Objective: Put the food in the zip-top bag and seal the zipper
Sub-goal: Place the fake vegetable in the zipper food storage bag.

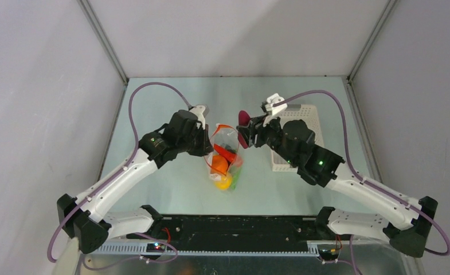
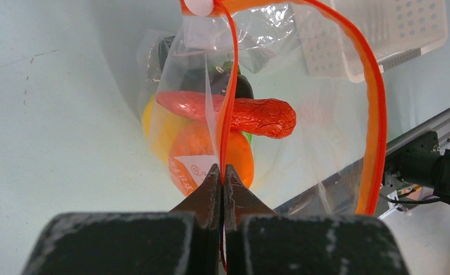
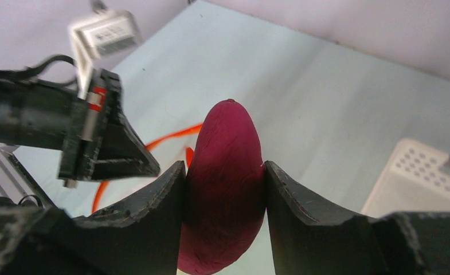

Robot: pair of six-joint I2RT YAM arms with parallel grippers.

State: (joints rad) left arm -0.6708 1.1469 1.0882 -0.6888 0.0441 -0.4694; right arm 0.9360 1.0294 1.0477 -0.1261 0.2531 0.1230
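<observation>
The clear zip-top bag point(image 1: 227, 150) hangs at the table's middle, its mouth held up and open. My left gripper point(image 2: 222, 170) is shut on the orange-red zipper strip point(image 2: 373, 126) at the mouth edge; it also shows in the top view point(image 1: 206, 127). Inside the bag lie a red chili point(image 2: 234, 113), an orange point(image 2: 202, 157), a yellow lemon point(image 2: 156, 123) and a dark piece point(image 2: 237, 86). My right gripper point(image 3: 223, 172) is shut on the purple piece point(image 3: 225, 172) and holds it in the air just right of the bag's mouth, as the top view shows point(image 1: 245, 127).
A white slotted basket point(image 1: 302, 140) stands on the table under my right arm, right of the bag. The black rail point(image 1: 234, 229) runs along the near edge. Grey walls close in the left, right and far sides.
</observation>
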